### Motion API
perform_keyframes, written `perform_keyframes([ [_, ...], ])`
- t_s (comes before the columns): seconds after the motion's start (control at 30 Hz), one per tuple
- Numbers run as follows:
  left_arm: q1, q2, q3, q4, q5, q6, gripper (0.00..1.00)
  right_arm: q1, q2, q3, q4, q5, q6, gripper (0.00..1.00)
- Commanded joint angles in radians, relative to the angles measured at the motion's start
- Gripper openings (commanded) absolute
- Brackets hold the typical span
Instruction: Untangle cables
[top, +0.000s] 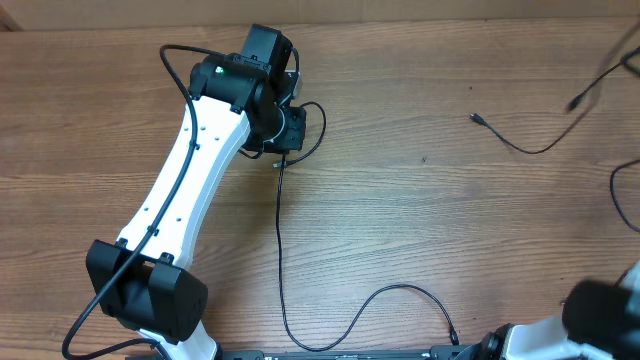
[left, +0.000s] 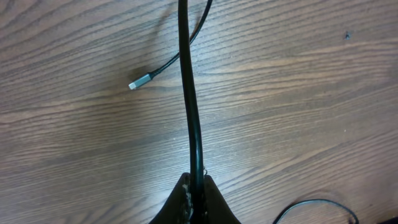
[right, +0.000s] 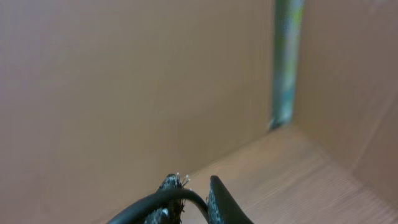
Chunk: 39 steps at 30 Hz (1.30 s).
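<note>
Left claw (left: 196, 185) is clenched on the long thin black cable (left: 189, 93), pinching it right at the fingertips. From overhead, that cable runs away from the claw in a near-straight line toward the robot's edge of the brown wooden desk (top: 450, 220), then curls off to the right. Just beside the grip lies a small silvery plug (left: 140, 82) on a thin lead; same cable looping round or not, I can't tell. Far right, a second thin black cord with a dark plug (top: 478, 119) lies well apart, another black cord crossing it. Right claw (right: 195, 186) has a stretch of black cord (right: 146, 208) at its fingers, facing a cardboard wall (right: 124, 93). Gripping or letting go? Can't tell. The left arm is the nearer one for the long cable, and a draw along its length looks like the call.
</note>
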Motion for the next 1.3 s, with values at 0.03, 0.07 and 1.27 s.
perform_keyframes([
  [0.03, 0.003, -0.006, -0.002, -0.002, -0.007, -0.032, 0.04, 0.005, 0.121, 0.17, 0.095, 0.257, -0.083, 0.11],
  [0.07, 0.003, -0.006, -0.002, -0.002, -0.009, -0.032, 0.05, 0.004, 0.153, 0.188, 0.122, 0.283, -0.097, 0.09],
  [1.27, 0.003, -0.006, -0.002, -0.016, -0.048, -0.092, 0.04, 0.093, 0.18, 0.226, -0.246, 0.012, 0.069, 1.0],
])
